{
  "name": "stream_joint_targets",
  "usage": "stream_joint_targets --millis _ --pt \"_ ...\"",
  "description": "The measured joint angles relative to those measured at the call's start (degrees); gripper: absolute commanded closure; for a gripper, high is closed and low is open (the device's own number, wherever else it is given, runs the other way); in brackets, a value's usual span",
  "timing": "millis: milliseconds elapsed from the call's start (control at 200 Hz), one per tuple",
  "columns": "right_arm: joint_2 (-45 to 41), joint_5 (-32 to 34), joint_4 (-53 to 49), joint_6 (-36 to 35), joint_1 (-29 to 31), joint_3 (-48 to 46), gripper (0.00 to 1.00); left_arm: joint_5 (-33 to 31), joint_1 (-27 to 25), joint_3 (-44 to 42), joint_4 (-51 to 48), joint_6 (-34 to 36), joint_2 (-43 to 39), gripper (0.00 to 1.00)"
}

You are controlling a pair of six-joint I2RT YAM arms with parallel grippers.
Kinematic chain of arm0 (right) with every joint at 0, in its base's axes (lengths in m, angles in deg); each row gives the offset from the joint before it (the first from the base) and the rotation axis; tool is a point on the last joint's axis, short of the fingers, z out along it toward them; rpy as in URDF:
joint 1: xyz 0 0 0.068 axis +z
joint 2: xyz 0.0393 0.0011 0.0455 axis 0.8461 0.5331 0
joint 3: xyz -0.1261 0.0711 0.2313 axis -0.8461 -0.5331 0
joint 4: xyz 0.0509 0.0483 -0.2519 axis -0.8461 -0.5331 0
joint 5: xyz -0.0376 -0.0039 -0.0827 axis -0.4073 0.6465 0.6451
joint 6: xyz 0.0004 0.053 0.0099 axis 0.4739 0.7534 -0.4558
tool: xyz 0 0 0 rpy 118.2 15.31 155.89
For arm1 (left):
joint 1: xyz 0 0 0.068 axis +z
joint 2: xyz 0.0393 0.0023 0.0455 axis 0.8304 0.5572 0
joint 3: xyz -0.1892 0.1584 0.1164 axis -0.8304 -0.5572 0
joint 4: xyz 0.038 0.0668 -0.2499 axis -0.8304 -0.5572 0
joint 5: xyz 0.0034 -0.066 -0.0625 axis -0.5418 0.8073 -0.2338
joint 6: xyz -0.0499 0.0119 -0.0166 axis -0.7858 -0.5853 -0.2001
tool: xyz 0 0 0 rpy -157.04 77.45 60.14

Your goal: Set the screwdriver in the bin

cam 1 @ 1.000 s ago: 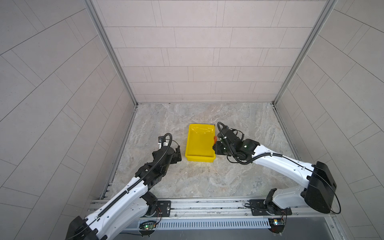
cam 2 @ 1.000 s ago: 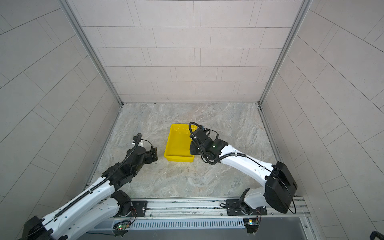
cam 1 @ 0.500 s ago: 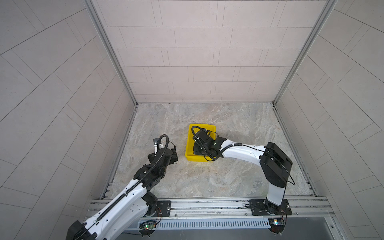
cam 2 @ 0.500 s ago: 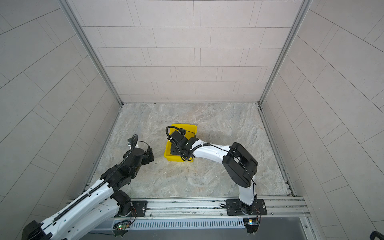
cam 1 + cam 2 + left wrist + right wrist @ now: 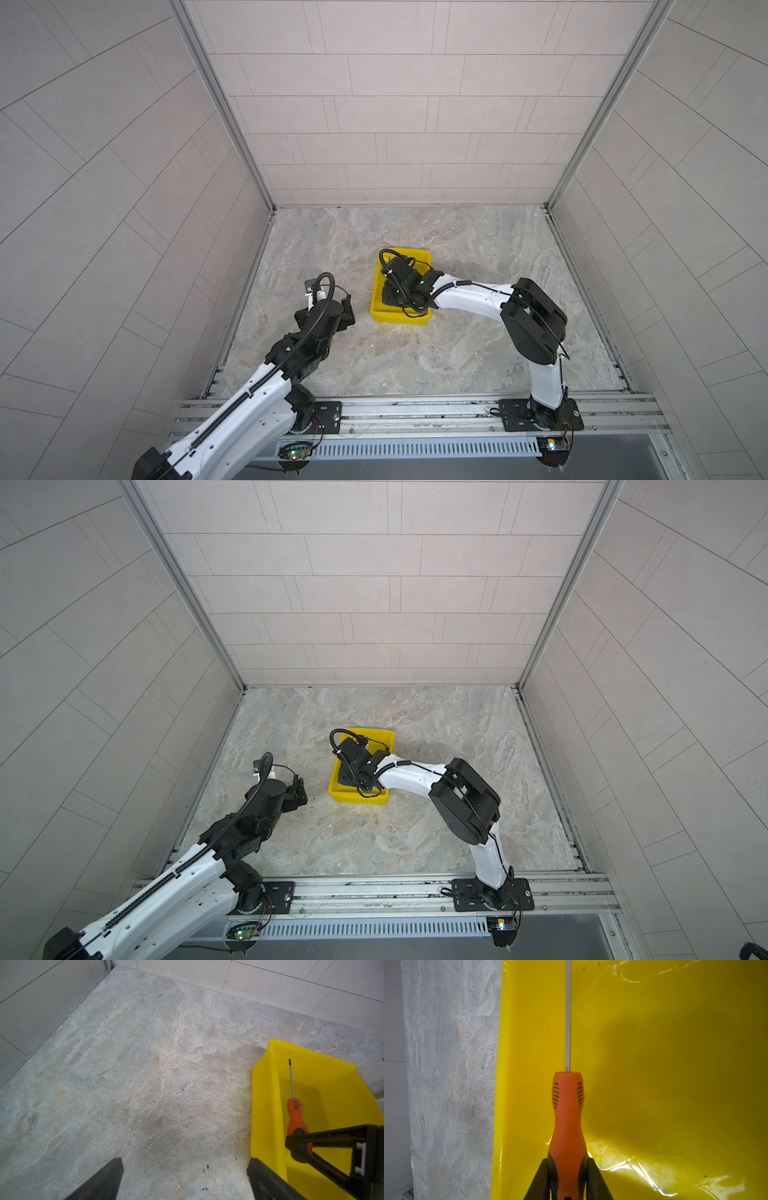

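While the right arm [image 5: 469, 297] rose from its base at the near right, folded at a high elbow and stretched low and leftward over the marbled worktop [image 5: 415, 361], its wrist hung above the yellow bin [image 5: 405, 321] in both top views and hid most of the bin's inside. From the right wrist, the right tool [image 5: 568, 1159] was seen clamped on the rear of the orange handle of the screwdriver [image 5: 568, 1105], one black finger pressed to each side. The screwdriver was inside the bin, lying lengthwise close to the left wall, its thin shaft pointing toward the far end. Whether it rested on the bin floor or was held just above it could not be told. The left wrist view agreed, showing the handle's end between the right tool's fingers [image 5: 332, 1136] and the tip stopping short of the far wall. The left arm [image 5: 266, 386] reached from the near left toward the middle, bent at the elbow. Its left tool [image 5: 185, 1160] stood with the fingers wide apart, holding nothing, over bare worktop near the bin's left side.
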Motion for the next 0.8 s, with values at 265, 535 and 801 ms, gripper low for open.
stream_joint_targets --millis 265,535,801 --pt "-0.2 -0.9 -0.4 -0.3 -0.3 0.1 0.60 0.0 0.0 0.0 0.3 0.0 0.0 0.00" --pt "-10.6 -0.6 -2.8 -2.8 -1.2 -4.0 0.58 0.2 0.0 0.0 0.3 0.0 0.0 0.00" --pt "-34.1 11.3 -7.3 -16.0 -12.0 -13.8 0.36 0.7 0.0 -0.2 0.3 -0.2 -0.5 0.00"
